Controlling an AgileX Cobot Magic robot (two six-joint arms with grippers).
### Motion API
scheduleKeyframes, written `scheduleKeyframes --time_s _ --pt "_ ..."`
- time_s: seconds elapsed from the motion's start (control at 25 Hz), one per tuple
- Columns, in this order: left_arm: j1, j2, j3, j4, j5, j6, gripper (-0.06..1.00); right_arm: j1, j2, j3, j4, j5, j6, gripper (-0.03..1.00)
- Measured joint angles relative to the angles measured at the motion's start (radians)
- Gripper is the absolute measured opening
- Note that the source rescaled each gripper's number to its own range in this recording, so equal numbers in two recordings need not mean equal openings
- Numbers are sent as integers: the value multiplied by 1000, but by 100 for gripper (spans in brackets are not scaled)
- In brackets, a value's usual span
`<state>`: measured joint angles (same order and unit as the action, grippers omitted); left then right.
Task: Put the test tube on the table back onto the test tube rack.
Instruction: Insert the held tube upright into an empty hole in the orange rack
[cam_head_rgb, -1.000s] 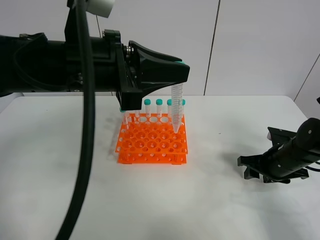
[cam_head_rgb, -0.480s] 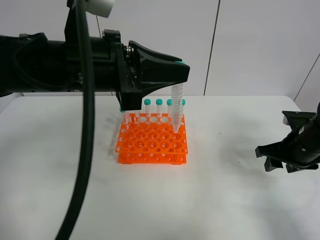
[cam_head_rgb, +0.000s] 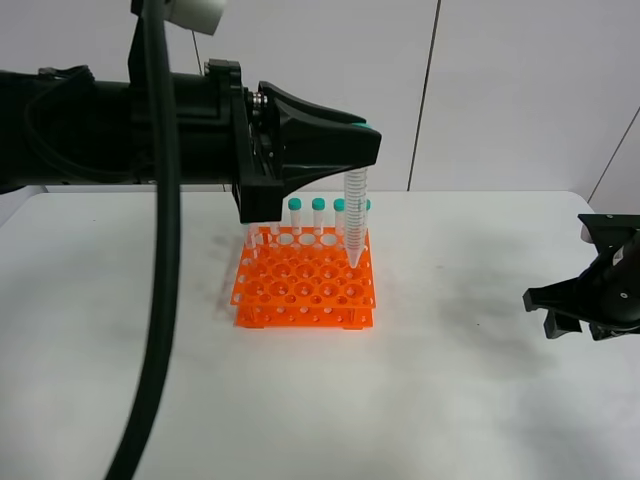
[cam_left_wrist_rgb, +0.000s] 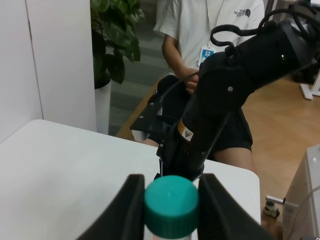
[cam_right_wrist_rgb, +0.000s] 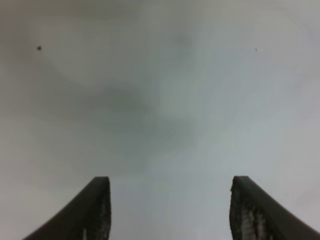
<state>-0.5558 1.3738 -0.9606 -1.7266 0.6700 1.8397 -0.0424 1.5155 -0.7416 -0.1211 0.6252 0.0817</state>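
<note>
My left gripper is shut on the test tube by its teal-green cap and holds it upright, tip high above the table, well clear of the orange test tube rack. Several other capped tubes stand in the rack's back row. My right gripper is open and empty, low over the white table at the far right; in the right wrist view its fingers frame only bare tabletop.
The left arm's black body and a thick black cable cross the left of the exterior view. In the left wrist view the right arm and a seated person show beyond the table's edge.
My right gripper has drawn back to the right and slightly away across the table. My left gripper and the tube have stayed still high above the table.
</note>
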Motion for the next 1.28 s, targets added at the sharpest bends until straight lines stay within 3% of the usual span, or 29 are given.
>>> scheduleKeyframes --time_s 0.48,0.84,1.0,1.2,1.28 --pt "0 0 0 0 1 0 0 0 0 0 -16 23 1 67" --pt "0 0 0 0 1 0 0 0 -1 -8 -39 137 1 67" --pt "0 0 0 0 1 0 0 0 -45 -53 -39 241 1 67" --pt "0 0 0 0 1 0 0 0 -154 -141 -15 514 -67 67" --pt "0 0 0 0 1 0 0 0 -217 -161 22 565 -106 67"
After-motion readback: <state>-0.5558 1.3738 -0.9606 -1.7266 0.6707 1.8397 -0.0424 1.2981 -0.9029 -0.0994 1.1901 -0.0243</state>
